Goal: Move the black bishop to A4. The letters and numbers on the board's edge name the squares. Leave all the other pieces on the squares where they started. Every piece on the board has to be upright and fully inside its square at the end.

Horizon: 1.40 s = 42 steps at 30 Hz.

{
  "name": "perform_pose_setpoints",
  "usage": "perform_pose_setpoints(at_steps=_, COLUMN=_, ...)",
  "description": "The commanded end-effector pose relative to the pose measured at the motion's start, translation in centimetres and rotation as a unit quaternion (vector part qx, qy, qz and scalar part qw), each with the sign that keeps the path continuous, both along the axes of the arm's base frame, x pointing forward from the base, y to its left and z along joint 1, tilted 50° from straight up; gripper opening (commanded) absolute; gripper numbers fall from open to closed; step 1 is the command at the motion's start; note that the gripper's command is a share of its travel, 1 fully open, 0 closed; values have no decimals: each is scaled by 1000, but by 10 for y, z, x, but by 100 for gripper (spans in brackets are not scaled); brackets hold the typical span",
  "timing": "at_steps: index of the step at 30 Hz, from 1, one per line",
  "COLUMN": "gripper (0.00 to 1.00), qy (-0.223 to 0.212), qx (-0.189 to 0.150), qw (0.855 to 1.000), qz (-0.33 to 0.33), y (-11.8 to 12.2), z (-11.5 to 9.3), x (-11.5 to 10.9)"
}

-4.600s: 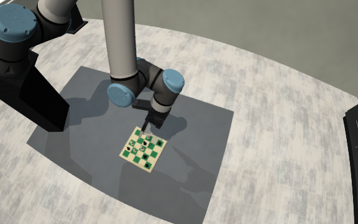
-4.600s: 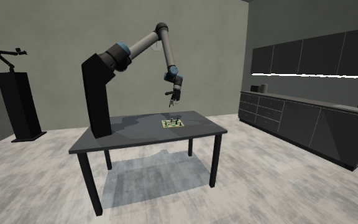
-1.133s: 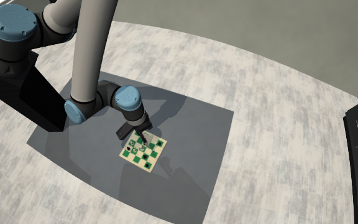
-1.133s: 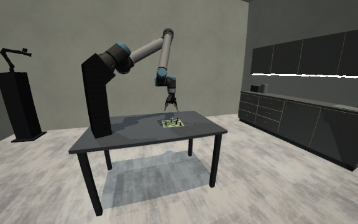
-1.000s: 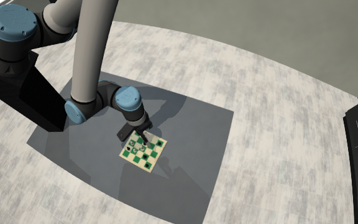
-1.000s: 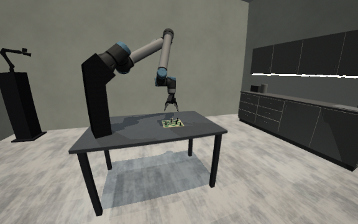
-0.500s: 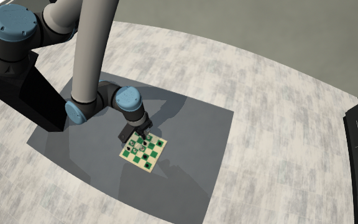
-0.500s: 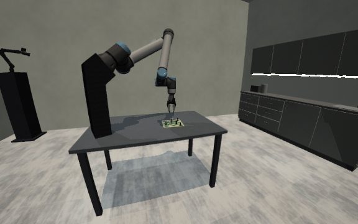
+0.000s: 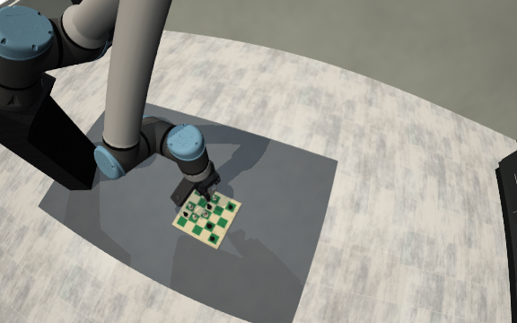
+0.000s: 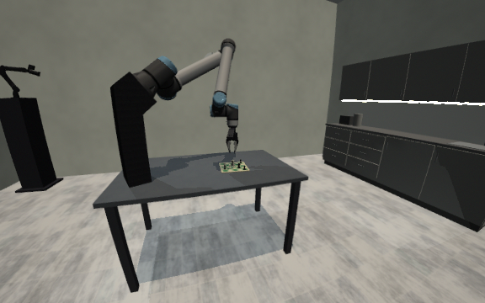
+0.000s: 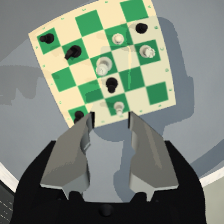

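The green and cream chessboard [image 9: 206, 217] lies on the dark table and also shows in the exterior view [image 10: 234, 167] and the wrist view [image 11: 102, 60]. Several black and white pieces stand upright on it. One black piece [image 11: 112, 84] stands near the board's middle, straight ahead of the fingers. Other black pieces [image 11: 74, 51] [image 11: 141, 28] stand further off; I cannot tell which one is the bishop. My gripper [image 11: 111, 112] [image 9: 206, 193] [image 10: 231, 147] hangs well above the board's near edge. Its fingers stand narrowly apart with nothing between them.
A white piece [image 11: 118, 106] stands on the row nearest the fingers, and a black piece [image 11: 79, 116] sits by the left fingertip in the picture. The arm's black base column [image 10: 130, 130] stands at the table's left end. Kitchen cabinets [image 10: 415, 168] line the right wall.
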State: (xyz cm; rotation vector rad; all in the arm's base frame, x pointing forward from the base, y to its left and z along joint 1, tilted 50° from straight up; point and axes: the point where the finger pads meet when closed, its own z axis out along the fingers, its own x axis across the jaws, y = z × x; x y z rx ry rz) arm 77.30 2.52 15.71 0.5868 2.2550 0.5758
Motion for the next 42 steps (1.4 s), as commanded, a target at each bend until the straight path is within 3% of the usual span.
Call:
perform_pose_setpoints(at_steps=1, gripper=22, qy=-1, qx=0, qw=1000, qz=1, y=0, z=2, x=2)
perform_pose_setpoints(at_steps=28, gripper=22, qy=-1, qx=0, qw=1000, qz=1, y=2, z=-1, x=6)
perform_pose_setpoints(at_steps=42, gripper=22, qy=-1, qx=-1, qw=1000, qz=1, y=6, z=-13, x=19)
